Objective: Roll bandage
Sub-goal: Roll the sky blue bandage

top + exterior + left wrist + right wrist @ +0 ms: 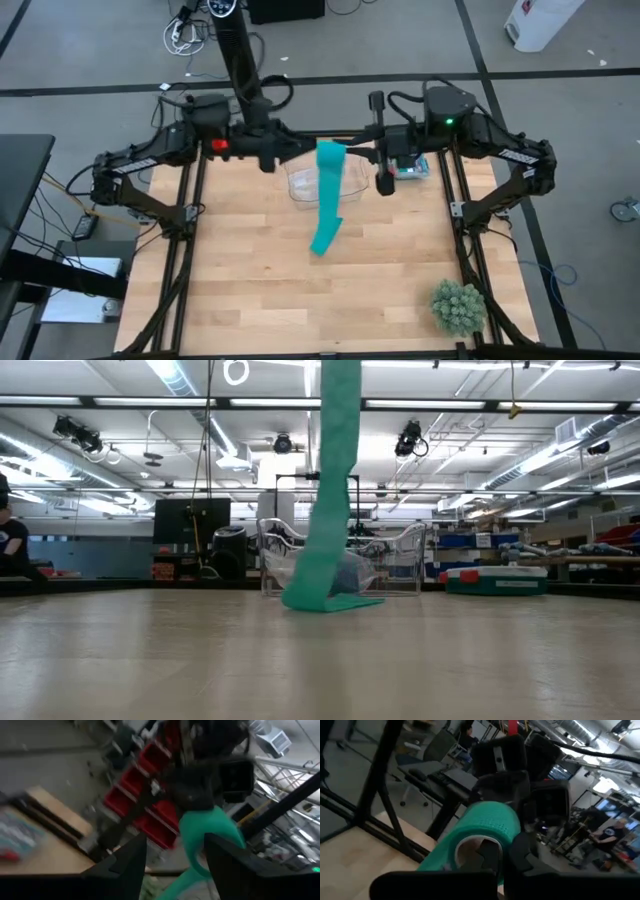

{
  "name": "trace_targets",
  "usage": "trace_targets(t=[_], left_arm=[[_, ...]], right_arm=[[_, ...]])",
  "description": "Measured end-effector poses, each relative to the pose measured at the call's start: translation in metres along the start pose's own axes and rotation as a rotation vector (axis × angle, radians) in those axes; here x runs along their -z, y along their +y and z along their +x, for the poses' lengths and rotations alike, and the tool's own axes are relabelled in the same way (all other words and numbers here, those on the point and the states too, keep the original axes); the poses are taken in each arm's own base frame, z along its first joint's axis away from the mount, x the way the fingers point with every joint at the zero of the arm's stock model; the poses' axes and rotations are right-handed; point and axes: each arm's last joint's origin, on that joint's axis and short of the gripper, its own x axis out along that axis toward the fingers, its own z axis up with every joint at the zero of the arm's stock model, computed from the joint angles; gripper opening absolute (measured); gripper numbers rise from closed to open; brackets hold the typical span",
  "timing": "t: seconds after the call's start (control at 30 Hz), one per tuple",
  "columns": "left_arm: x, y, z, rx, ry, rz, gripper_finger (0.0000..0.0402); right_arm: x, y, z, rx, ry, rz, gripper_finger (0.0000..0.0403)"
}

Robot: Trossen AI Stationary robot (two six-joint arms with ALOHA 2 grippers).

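The bandage [328,195] is a long teal ribbon. Its top is wound into a coil [490,827] held high between my two arms, and it hangs down with its lower end [322,600] lying on the table in front of a clear container [340,565]. My right gripper [505,854] is shut at the coil. My left gripper [172,860] faces it from the other side and is open, a finger on either side of the hanging ribbon [200,837]; I cannot tell whether it touches. Both grippers are above the low view. My right gripper holds the coiled top end of the bandage, coming in level from the table's right. One finger [489,854] lies at the coil's pale hollow [467,850] and the other [521,851] outside its teal wall [502,832]. The coil is lifted clear and the ribbon hangs slack below.
The clear plastic container [325,180] stands at the far middle of the wooden table, right under the grippers. A blue-and-white object [410,166] lies at the far right. A green plant ball [458,305] sits at the near right corner.
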Motion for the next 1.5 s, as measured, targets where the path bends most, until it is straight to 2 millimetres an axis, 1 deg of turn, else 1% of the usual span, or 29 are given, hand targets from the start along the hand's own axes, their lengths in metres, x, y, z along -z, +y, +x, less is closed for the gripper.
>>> trace_targets(t=[0.1, 0.2, 0.37, 0.5, 0.63, 0.8, 1.03, 1.1, 1.27, 1.37, 1.5], left_arm=[[-0.008, -0.003, -0.009, -0.001, -0.057, 0.103, 0.0206], [-0.009, -0.005, -0.012, -0.017, -0.071, 0.246, 0.0207], [-0.003, -0.010, -0.010, 0.009, -0.053, 0.441, 0.0207], [0.003, -0.014, -0.006, 0.039, -0.035, 0.544, 0.0207], [0.005, -0.018, -0.006, 0.015, -0.055, 0.618, 0.0207], [0.009, -0.020, -0.005, -0.008, -0.046, 0.640, 0.0207], [0.016, -0.021, 0.002, -0.050, -0.042, 0.617, 0.0207], [0.019, -0.020, 0.006, -0.055, -0.038, 0.617, 0.0207], [0.023, -0.018, 0.014, -0.064, -0.031, 0.617, 0.0207], [0.024, -0.019, 0.014, -0.062, -0.025, 0.618, 0.0207], [0.025, -0.020, 0.011, -0.088, -0.019, 0.624, 0.0207]], right_arm=[[-0.003, -0.001, -0.005, 0.002, -0.016, 0.034, 0.0000], [-0.002, -0.004, -0.007, 0.014, -0.010, 0.117, 0.0000], [0.003, -0.013, -0.009, -0.016, -0.029, 0.339, 0.0000], [0.009, -0.022, -0.012, -0.050, -0.039, 0.521, 0.0000], [0.016, -0.032, -0.015, -0.067, -0.036, 0.717, 0.0000], [0.023, -0.041, -0.017, -0.070, -0.024, 0.949, 0.0000], [0.026, -0.044, -0.019, -0.105, -0.002, 1.148, 0.0000], [0.027, -0.043, -0.018, -0.114, 0.012, 1.187, 0.0000], [0.035, -0.041, -0.007, -0.146, 0.049, 1.282, 0.0000], [0.040, -0.041, 0.000, -0.154, 0.069, 1.323, 0.0000], [0.040, -0.041, 0.001, -0.167, 0.065, 1.337, 0.0000]])
